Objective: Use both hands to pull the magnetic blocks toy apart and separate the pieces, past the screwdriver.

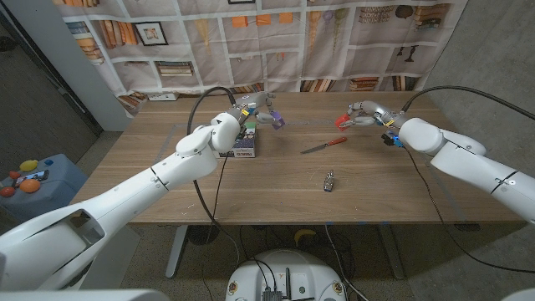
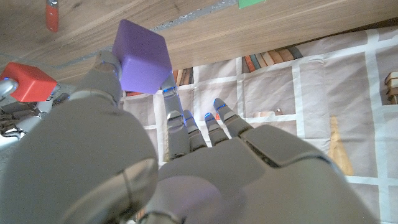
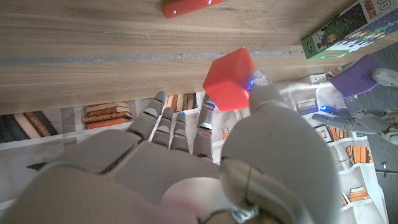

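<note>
Head view first: your left hand [image 1: 255, 113] is up at the far side of the table [image 1: 276, 188], pinching the purple block [image 1: 277, 121], and your right hand [image 1: 361, 113] is across from it with the red block [image 1: 342, 122] in its grip. The two blocks are well apart, with the screwdriver [image 1: 324, 145], red handle and all, lying on the wood between them and a little nearer you. A box [image 1: 245, 145] sits just under your left wrist, and a small metal piece [image 1: 329, 180] lies on the near middle of the table. Over to the left wrist view: the purple block [image 2: 142, 56] is held between thumb and a fingertip of your left hand [image 2: 180, 168], the other fingers [image 2: 214, 124] loosely spread, and off to the side you can see the red block [image 2: 28, 81] in the other hand. Right wrist view now: the red block [image 3: 231, 78] sits pinched at the thumb tip of your right hand [image 3: 186, 168], the screwdriver [image 3: 186, 7] handle rests on the wood past it, the box [image 3: 348, 28] corner shows, and the purple block [image 3: 359, 73] is in the far hand's fingers.
</note>
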Robot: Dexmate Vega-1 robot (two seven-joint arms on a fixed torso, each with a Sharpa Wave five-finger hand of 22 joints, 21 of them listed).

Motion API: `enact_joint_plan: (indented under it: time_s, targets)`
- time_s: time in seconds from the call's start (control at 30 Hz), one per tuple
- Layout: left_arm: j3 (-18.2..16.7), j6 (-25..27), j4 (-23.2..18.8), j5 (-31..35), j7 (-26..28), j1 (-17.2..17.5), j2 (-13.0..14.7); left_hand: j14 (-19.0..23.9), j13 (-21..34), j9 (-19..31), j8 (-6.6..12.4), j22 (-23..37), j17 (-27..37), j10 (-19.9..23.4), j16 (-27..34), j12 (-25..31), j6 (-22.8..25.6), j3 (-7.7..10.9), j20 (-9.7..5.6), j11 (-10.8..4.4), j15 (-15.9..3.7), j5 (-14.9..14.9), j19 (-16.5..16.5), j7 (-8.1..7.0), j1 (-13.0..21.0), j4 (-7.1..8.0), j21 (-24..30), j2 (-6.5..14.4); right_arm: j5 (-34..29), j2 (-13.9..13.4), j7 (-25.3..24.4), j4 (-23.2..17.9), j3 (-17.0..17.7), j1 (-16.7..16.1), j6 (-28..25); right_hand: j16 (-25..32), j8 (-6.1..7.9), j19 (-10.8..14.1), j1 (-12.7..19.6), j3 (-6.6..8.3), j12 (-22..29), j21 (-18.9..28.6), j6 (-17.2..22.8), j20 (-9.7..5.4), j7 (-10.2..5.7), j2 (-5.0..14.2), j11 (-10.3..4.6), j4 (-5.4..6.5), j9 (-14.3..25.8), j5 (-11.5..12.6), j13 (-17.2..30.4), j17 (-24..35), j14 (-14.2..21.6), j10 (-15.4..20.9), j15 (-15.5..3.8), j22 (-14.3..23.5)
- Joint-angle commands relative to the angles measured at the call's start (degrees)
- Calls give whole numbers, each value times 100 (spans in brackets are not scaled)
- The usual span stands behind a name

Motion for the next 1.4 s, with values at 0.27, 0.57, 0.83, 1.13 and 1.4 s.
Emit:
enact_joint_plan:
  time_s: [0.27, 0.57, 0.83, 1.13, 1.4]
  targets:
    - [313, 340, -18, 908, -416, 2, -67, 3, 11, 144, 248, 28, 15, 4, 3, 0, 810, -32, 24, -16, -6, 33, -5, -821, 473, 6, 14, 575, -930, -212, 391, -553, -400, 192, -1071, 26, 597, 20, 315, -20, -12, -8, 465, -18, -561, 238, -30, 5, 198, 10, 0, 20, -28, 38, -48, 28]
    - [365, 261, 116, 1023, -546, 29, -163, -6, 11, 139, 233, 29, 15, -16, 2, -3, 780, -48, 26, -21, -10, 34, -35, -828, 453, 12, 5, 582, -1156, -271, 576, -685, -512, 205, -1294, 20, 609, 23, 338, -31, -30, -10, 431, -21, -561, 249, -23, 1, 175, 3, -1, 28, -35, 16, -41, 28]
    - [369, 111, 277, 977, -571, 58, -230, -15, 11, 135, 226, 29, 15, -24, 1, -2, 773, -62, 19, -20, -13, 34, -49, -828, 433, 17, 3, 589, -1716, -285, 998, -892, -829, 404, -1762, 18, 623, 24, 367, -42, -46, -12, 401, -25, -577, 255, -52, -6, 151, -2, -1, 34, -32, -6, -60, 27]
    - [414, 161, 416, 994, -570, 82, -338, -15, 11, 129, 204, 29, 16, -45, 4, -5, 730, -77, 16, 7, -11, 34, -58, -810, 407, 24, 4, 600, -2267, -218, 1498, -966, -1144, 634, -2123, 13, 635, 31, 369, -61, -55, -12, 368, -26, -568, 262, -58, 5, 124, -8, -1, 41, -34, -10, -61, 27]
    - [482, 140, 552, 1050, -520, 65, -381, -17, 11, 125, 200, 29, 16, -52, 5, -3, 732, -86, 19, 16, -4, 35, -67, -825, 388, 30, 4, 614, -2703, -95, 1722, -901, -1345, 744, -2221, 14, 645, 37, 364, -76, -57, -12, 349, -24, -567, 268, -55, 13, 105, -13, -1, 46, -21, -5, -75, 26]
